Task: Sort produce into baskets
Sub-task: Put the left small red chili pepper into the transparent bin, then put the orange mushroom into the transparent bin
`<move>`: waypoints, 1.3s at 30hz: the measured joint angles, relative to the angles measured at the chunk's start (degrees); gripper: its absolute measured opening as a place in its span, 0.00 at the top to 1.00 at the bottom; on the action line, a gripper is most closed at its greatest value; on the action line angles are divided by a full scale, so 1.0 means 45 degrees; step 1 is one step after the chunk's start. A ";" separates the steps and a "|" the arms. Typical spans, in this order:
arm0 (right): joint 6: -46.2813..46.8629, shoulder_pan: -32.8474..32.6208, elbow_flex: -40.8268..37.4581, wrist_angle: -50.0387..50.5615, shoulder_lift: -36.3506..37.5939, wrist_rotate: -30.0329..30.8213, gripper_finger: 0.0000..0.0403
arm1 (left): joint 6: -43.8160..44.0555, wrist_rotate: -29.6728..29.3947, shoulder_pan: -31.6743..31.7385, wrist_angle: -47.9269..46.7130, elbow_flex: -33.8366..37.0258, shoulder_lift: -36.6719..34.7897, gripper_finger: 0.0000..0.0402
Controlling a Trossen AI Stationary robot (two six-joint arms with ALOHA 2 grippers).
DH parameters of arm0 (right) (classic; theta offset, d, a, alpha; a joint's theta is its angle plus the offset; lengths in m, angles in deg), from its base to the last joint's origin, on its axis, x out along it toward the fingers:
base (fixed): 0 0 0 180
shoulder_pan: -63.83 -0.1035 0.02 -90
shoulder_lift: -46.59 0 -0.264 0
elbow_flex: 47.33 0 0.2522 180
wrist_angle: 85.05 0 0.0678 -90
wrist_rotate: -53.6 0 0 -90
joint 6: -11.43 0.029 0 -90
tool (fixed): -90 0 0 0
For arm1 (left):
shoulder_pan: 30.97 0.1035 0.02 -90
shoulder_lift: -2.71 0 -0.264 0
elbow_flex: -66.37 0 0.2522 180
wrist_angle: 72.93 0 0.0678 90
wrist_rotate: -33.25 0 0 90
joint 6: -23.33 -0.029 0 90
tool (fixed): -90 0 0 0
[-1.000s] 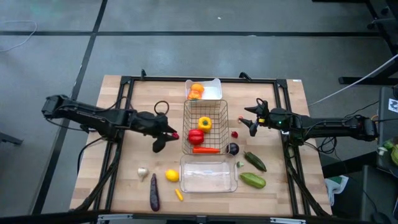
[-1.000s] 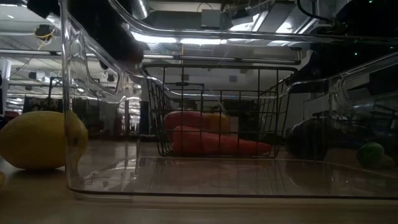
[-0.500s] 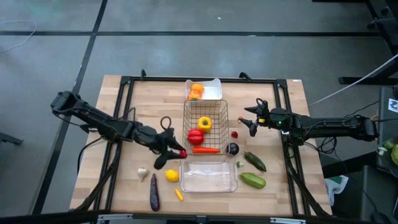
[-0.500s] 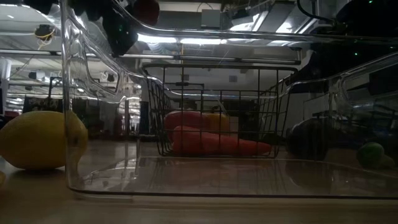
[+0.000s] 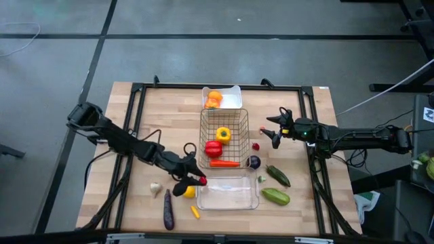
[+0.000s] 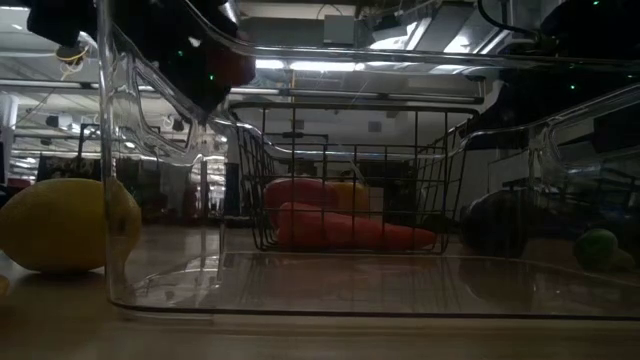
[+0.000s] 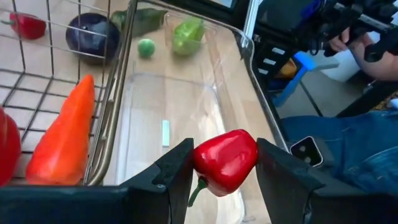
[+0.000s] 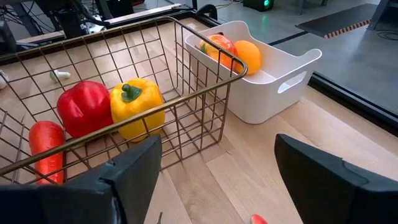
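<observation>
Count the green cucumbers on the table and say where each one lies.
2. One cucumber lies right of the clear tray, near the round eggplant; the lighter cucumber lies just below it. None appears hidden.

You see: red pepper (image 7: pixel 225 160) | yellow pepper (image 8: pixel 137 106) | orange carrot (image 7: pixel 64 134) | purple eggplant (image 5: pixel 168 209) | yellow lemon (image 6: pixel 62 226) | green cucumber (image 5: pixel 275 196) | white tray (image 8: pixel 268 74) | pale wood table (image 5: pixel 169 102)

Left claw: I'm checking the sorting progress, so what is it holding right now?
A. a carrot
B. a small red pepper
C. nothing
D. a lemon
B: the left wrist view shows the left claw closed on a small red pepper, just over the edge of the clear tray.
</observation>
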 joint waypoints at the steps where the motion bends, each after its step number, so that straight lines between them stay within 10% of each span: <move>1: 0.0001 0.0000 0.0000 -0.0004 -0.0005 0.0000 0.23 | -0.0029 -0.0002 0.0003 -0.0003 0.0000 0.0003 0.61; 20: 0.0001 0.0000 0.0000 -0.0004 -0.0004 0.0043 0.23 | -0.0120 -0.0792 0.0034 -0.0055 0.0000 0.0003 0.44; 27: 0.0326 0.0027 0.0165 0.0014 -0.0005 0.2044 0.23 | -0.0977 -0.0792 0.0039 -0.0026 0.0000 0.0003 0.43; 39: 0.2483 0.2244 0.0792 0.1931 -0.1075 0.1750 0.23 | -0.1373 -0.0792 0.0044 0.0028 0.0000 0.0003 0.44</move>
